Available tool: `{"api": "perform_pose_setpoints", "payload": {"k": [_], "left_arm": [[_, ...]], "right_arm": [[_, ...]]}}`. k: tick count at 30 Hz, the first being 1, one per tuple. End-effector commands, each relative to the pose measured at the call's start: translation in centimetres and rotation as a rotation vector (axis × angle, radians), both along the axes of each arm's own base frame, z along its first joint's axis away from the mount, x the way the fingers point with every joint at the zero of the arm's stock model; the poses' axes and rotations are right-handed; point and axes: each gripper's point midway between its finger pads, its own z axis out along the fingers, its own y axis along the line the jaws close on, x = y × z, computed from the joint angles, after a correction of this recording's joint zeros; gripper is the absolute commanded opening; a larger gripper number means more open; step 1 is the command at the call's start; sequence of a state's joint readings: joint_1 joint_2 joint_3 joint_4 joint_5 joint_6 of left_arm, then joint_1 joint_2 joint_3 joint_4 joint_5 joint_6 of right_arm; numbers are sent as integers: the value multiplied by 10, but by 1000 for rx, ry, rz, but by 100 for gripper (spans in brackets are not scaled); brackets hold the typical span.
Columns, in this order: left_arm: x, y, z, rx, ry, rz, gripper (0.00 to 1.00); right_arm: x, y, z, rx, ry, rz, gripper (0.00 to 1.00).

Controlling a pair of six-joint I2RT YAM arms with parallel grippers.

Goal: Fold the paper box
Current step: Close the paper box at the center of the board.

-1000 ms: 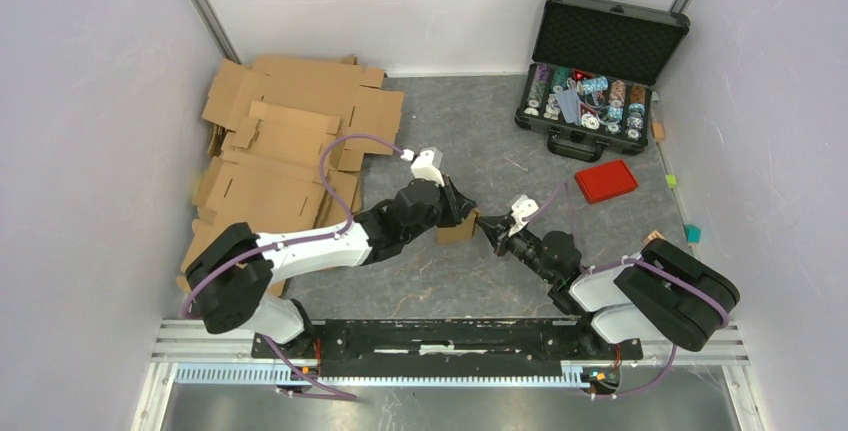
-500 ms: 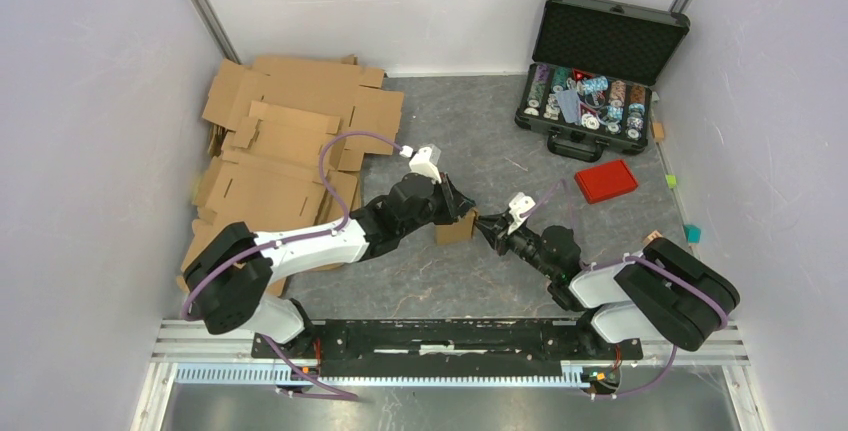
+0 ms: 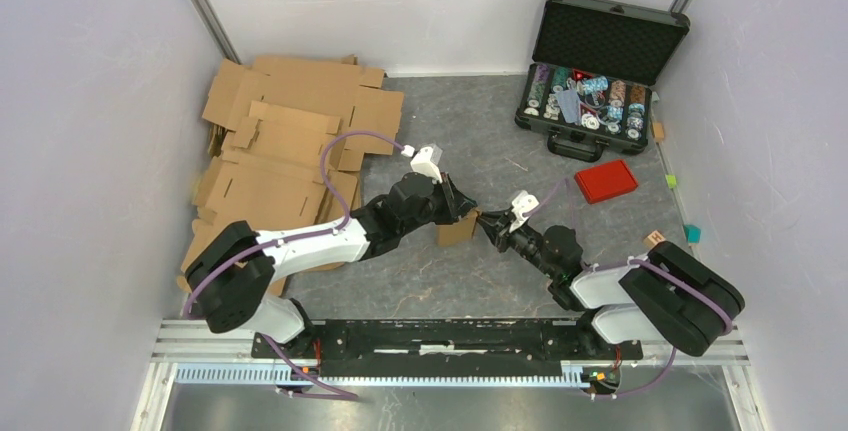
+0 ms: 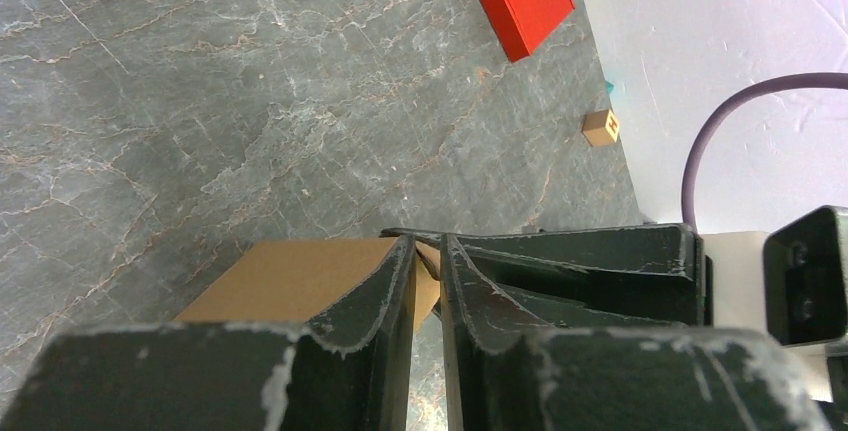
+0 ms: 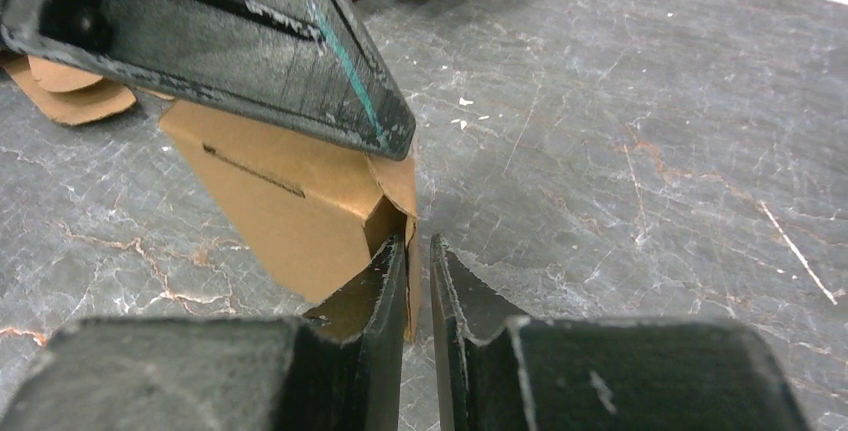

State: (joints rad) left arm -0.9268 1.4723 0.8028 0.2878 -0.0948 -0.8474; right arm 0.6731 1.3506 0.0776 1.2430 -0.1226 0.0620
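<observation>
The paper box (image 3: 457, 228) is a small brown cardboard box held up above the grey floor between the two arms. My left gripper (image 3: 464, 209) reaches it from the left and is shut on a flap at the box's top edge; in the left wrist view the cardboard (image 4: 290, 276) is pinched at the tips (image 4: 428, 256). My right gripper (image 3: 484, 224) meets the box from the right. In the right wrist view the box (image 5: 290, 201) has a side flap standing between the narrowly parted jaws (image 5: 417, 256). The flap lies against one finger with a slit beside the other.
A heap of larger cardboard sheets (image 3: 290, 141) fills the back left. An open black case (image 3: 595, 71) of chips stands at the back right, a red lid (image 3: 606, 181) in front of it. A small wooden cube (image 3: 655, 238) lies by the right wall.
The right gripper's jaws have parted from shut and edged in around the box's side flap. The left gripper has kept its hold with little movement.
</observation>
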Motion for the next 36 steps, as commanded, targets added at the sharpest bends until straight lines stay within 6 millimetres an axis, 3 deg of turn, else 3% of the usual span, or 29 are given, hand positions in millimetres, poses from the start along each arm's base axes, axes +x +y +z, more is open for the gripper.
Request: {"api": "perform_pose_setpoints", "payload": {"k": [1,9,13,18,22,23,26,28,31,36], "left_arm": [[-11,18,-44,169,54,-34,23],[-13,20,-47,177,57,-35,24],[-14,22,-43,179,44,-42,32],[-14,23,-24,193,0,-88,55],[-14,38,-3,281,-56,-151,93],[-11,45,4,306,-82,-144,97],[-4,68,19,345,-173,-159,99],[-10,71,26,332,-260,-262,98],[-21,71,25,373,-399,-416,98],[-34,56,25,346,-468,-571,95]], "right_arm": [[10,-5,31,55,-99,-49,19],[9,-3,28,60,-72,-20,11],[4,3,29,66,-72,28,2],[1,9,31,69,-73,69,0],[3,11,28,53,-62,70,0],[3,11,29,50,-61,72,0],[4,14,29,41,-55,82,0],[4,16,28,36,-47,94,0],[3,19,28,32,-36,105,0],[4,22,24,19,-9,119,0]]}}
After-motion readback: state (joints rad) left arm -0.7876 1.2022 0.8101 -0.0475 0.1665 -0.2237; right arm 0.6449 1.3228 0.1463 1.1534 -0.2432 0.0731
